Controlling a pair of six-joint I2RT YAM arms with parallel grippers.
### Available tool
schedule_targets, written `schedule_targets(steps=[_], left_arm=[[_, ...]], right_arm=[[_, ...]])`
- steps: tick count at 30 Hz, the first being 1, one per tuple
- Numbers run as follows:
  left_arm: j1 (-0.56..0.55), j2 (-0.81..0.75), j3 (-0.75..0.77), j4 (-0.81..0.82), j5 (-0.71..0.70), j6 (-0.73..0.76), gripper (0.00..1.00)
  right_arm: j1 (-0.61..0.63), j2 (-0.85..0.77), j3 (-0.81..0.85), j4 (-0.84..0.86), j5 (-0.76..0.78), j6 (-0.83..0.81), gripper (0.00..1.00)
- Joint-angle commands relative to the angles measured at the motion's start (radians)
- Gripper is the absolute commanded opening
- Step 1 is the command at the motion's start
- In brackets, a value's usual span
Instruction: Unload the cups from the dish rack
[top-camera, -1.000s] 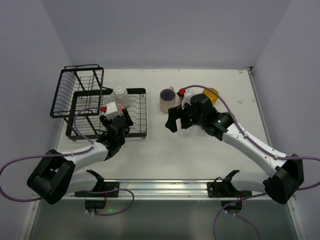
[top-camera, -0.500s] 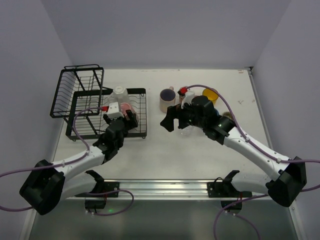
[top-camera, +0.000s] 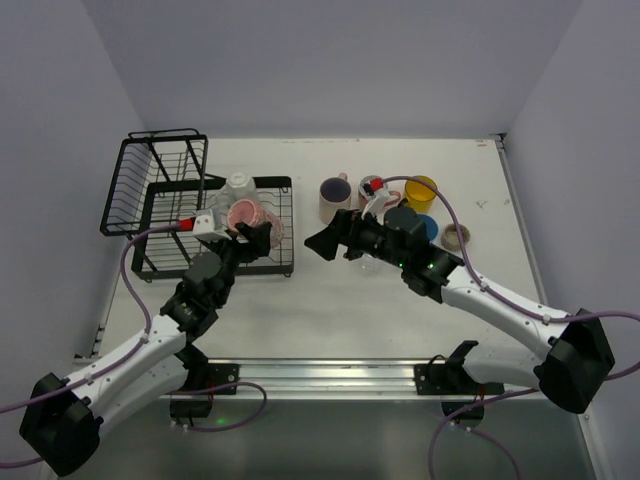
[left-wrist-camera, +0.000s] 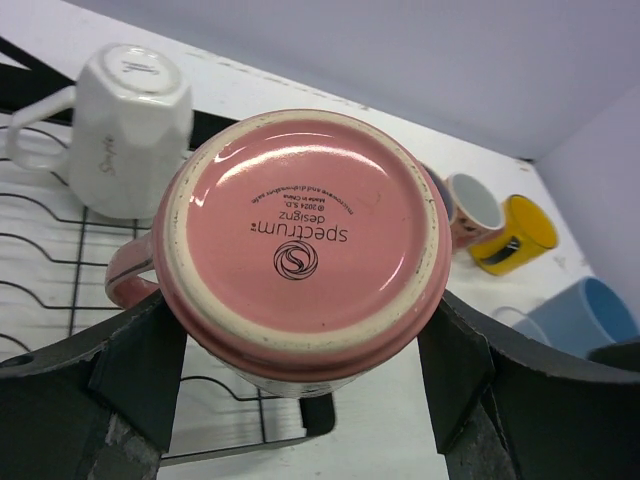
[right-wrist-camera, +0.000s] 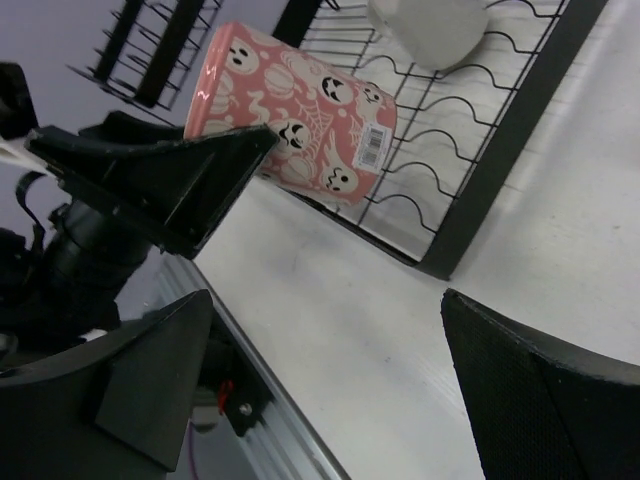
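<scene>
Pink cup mouth hidden, clamped in left tool.

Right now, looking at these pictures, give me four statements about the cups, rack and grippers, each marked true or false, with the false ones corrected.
1. The left gripper holds the pink mug. True.
2. The right gripper holds a cup. False: it is open and empty.
3. The white mug stands upside down on the dish rack. True.
4. The yellow cup sits in the dish rack. False: it stands on the table.
</scene>
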Motion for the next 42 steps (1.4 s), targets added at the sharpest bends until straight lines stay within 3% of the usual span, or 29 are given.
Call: schedule_targets(steps=[1,10,25,34,37,38,40,41,42], left_arm=[[-0.004,-0.078,0.061,0.095,0.134,-0.094,0.0],[-0.004,-0.117,0.065,0.159,0.366,-0.3,0.0],[-0.004,-0.12,0.028,0.386,0.541,-0.53,0.0],[-0.016,-0.095,0.023,0.432,0.61,-0.61,0.01],[-0.018,-0.1,0.019,0.432,0.627,-0.618,0.1],[-0.018,-0.101,0.019,0.423,0.628,-0.618,0.25],[-0.018,-0.117,0.02,0.405,0.628,-0.606,0.44],[-0.016,-0.126,0.025,0.357,0.625,-0.589,0.64],[-0.016,-0.135,0.049,0.32,0.607,-0.573,0.71]], right_arm=[[0.005,-0.055,-0.076,0.24,0.053,0.184,0.99],[0.018,-0.038,-0.207,0.508,0.02,0.382,0.99],[0.039,-0.025,-0.263,0.691,-0.022,0.5,0.92],[0.044,0.041,-0.265,1.036,-0.051,0.589,0.59],[0.044,0.072,-0.265,1.11,-0.037,0.629,0.44],[0.044,0.078,-0.26,1.116,-0.039,0.633,0.33],[0.044,0.083,-0.257,1.121,-0.048,0.64,0.15],[0.044,0.077,-0.265,1.121,-0.04,0.64,0.02],[0.044,0.068,-0.274,1.119,-0.033,0.63,0.0]])
